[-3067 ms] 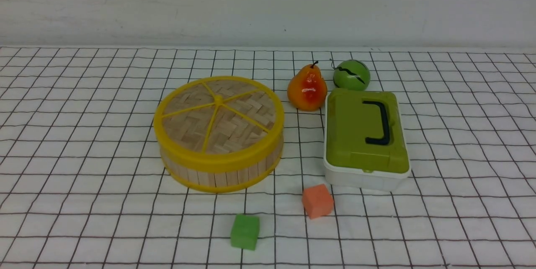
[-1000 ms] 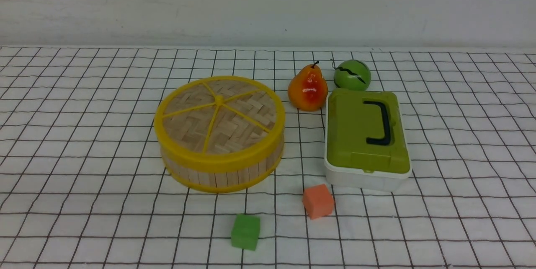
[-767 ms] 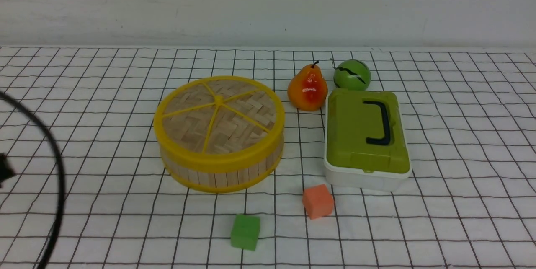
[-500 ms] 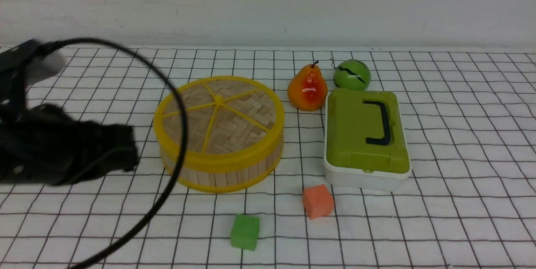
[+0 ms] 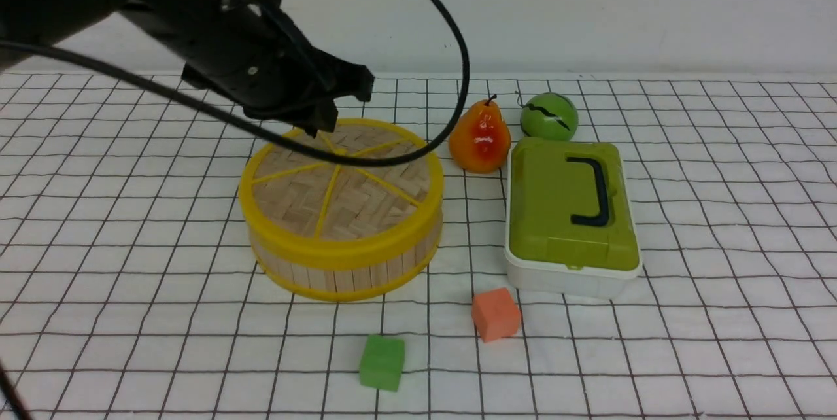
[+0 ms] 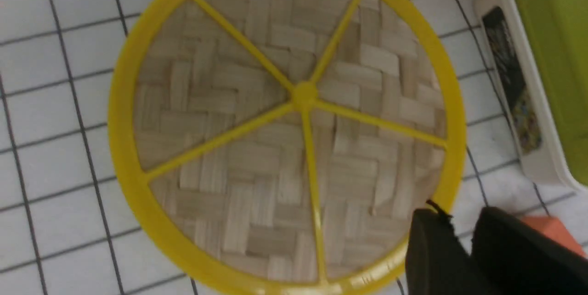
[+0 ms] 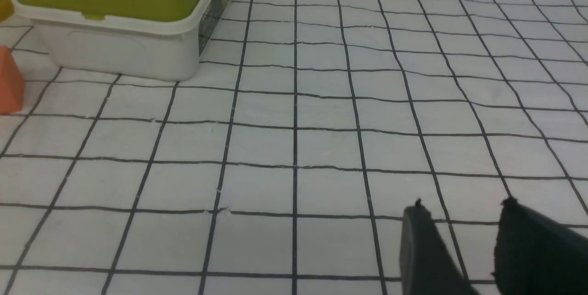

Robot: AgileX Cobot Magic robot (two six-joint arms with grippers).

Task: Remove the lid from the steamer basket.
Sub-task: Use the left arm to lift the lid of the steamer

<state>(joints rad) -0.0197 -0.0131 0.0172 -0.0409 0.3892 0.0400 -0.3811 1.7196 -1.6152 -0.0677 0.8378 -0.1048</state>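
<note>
Bamboo lid point(image 5: 340, 178) sits square on the steamer basket point(image 5: 340, 269), left of the green-topped box point(image 5: 572, 201). My left jaws hang above it near the rim, slightly apart, empty; tilted is my guess. Right jaws, also apart, idle farther off.

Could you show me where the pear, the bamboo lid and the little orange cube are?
pear point(image 5: 480, 139), front view, its red-orange belly.
lid point(image 6: 304, 95), left wrist view, the yellow hub where the spokes meet.
orange cube point(image 5: 495, 309), front view, its top face.
</note>
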